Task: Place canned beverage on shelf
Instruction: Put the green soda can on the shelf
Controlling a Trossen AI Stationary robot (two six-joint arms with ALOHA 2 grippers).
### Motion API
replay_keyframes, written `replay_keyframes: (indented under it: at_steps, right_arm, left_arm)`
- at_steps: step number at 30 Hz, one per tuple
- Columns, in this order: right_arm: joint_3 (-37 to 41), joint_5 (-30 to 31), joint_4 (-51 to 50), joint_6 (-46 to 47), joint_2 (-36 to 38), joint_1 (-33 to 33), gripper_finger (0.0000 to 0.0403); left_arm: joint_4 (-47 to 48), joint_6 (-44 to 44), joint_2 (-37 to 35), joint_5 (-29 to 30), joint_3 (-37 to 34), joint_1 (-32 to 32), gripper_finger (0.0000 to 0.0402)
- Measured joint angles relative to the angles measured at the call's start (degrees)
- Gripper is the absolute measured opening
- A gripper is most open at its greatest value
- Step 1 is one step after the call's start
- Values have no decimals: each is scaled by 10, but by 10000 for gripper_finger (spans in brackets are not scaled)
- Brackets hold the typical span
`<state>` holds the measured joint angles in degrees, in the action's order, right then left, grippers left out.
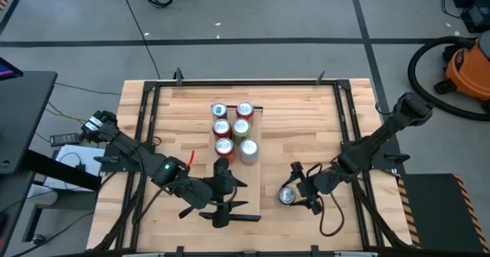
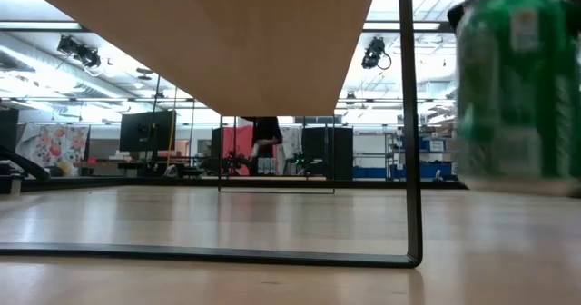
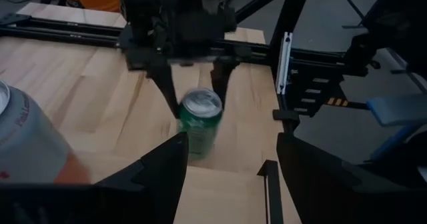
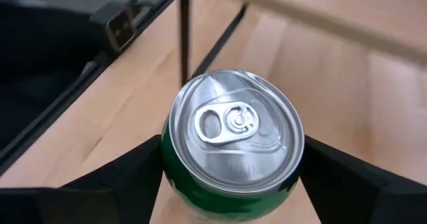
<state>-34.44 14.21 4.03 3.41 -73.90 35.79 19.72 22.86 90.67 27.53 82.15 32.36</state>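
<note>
Six cans (image 1: 233, 129) stand in two rows on the shelf (image 1: 255, 159), packed toward its far end, which leaves the near end of the plank bare for the next one. The seventh, a green can (image 1: 287, 196), is held up above the table (image 1: 306, 119) just right of the shelf's near end, not yet on it.

My right gripper (image 1: 300, 190) holds that green can up off the table. In my right wrist view the can (image 4: 233, 144) sits dead centre between my two fingers (image 4: 120, 177), lid and pull tab up, one finger on each side of the body. My jaws are at medium width around it, bracketing the can.

The left wrist view shows the same thing from across: my right fingers gripping both sides of the can (image 3: 200, 121), near the rim.

My left gripper (image 1: 222, 203) waits high over the near edge of the table, just beside the shelf's near end, jaws partly open and holding nothing.

Judgement: I'm at the carry step. The can is upright and centred, already gripped and lifted; next it's a short move left onto the bare end.
</note>
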Motion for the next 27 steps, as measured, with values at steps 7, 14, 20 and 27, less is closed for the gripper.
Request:
replay_keyframes:
  at_steps: [7, 14, 20, 27]
  right_arm:
    - [19, 91, -44, 57, 46, -20, 322]
    - [45, 161, -41, 165, 33, -62, 323]
    - [47, 47, -19, 29, 31, -76, 323]
    - [46, -21, -13, -45, 28, -105, 328]
  left_arm:
    - [0, 0, 0, -1, 0, 0, 240]
    - [1, 1, 0, -2, 0, 0, 240]
    - [9, 4, 0, -2, 0, 0, 240]
    - [11, 6, 0, -2, 0, 0, 240]
